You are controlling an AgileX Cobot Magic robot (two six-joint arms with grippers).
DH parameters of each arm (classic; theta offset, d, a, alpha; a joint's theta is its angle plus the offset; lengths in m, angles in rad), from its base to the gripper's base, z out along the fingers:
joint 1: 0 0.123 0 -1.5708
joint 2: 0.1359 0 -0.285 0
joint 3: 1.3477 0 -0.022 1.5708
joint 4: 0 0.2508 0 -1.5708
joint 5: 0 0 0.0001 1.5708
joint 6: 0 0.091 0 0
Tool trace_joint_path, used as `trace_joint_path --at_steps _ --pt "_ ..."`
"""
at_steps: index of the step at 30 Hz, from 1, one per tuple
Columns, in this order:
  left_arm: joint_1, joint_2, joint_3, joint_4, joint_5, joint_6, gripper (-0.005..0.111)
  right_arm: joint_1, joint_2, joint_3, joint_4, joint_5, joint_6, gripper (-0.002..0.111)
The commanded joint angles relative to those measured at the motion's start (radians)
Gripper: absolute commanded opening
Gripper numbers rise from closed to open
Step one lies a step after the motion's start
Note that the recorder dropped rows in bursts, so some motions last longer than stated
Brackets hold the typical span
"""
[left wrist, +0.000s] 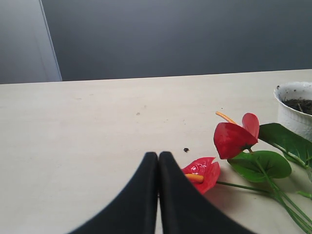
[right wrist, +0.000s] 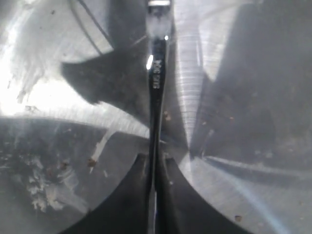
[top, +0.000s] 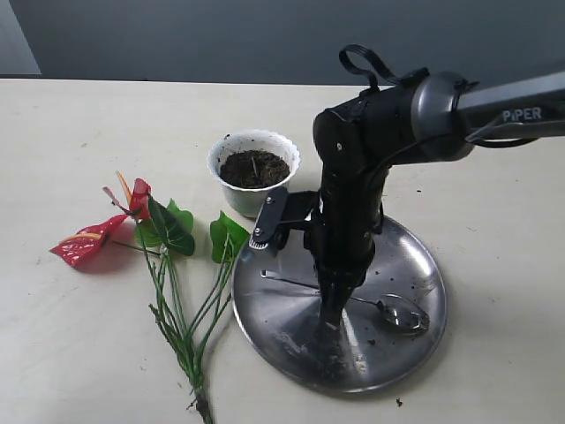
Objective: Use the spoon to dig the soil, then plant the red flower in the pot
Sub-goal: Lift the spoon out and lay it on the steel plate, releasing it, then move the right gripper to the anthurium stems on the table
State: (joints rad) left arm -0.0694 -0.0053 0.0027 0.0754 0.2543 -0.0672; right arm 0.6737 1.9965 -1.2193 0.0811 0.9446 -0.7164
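Right gripper pinches the spoon mid-handle, its length flat on the plate; the soil in the pot lies near, toward the left arm's side; left gripper pressed together, likely farther off.

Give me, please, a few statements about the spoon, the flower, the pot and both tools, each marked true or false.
1. The right tool is shut on the handle of the spoon, over the plate. True.
2. The red flower stands planted in the pot. False: it lies on the table beside the pot.
3. The pot holds soil. True.
4. The left tool grips a stem. False: it is shut on nothing.
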Motion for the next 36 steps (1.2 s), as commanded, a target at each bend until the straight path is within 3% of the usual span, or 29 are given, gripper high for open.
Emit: trace_joint_path --at_steps 1,5,10,17,20,29,36 --pt "-0.004 0.005 -0.003 -0.003 -0.008 -0.001 0.002 0.002 0.003 -0.002 -0.005 -0.013 -0.009 0.006" --pt "-0.004 0.005 -0.003 -0.003 -0.008 -0.001 0.002 0.002 0.003 -0.002 -0.005 -0.025 -0.017 0.026" --pt "-0.004 0.005 -0.003 -0.003 -0.008 -0.001 0.002 0.002 -0.03 -0.002 0.04 -0.025 0.047 0.03" --pt "-0.004 0.005 -0.003 -0.003 -0.008 -0.001 0.002 0.003 -0.109 -0.002 0.794 -0.111 -0.228 0.032" --pt "-0.004 0.005 -0.003 -0.003 -0.008 -0.001 0.002 0.018 -0.088 -0.002 0.93 -0.145 -0.322 0.056" --pt "-0.004 0.005 -0.003 -0.003 -0.008 -0.001 0.002 0.114 -0.024 -0.002 1.018 -0.326 -0.356 0.057" --pt "-0.004 0.005 -0.003 -0.003 -0.008 -0.001 0.002 0.124 0.05 -0.002 1.069 -0.409 -0.356 0.057"
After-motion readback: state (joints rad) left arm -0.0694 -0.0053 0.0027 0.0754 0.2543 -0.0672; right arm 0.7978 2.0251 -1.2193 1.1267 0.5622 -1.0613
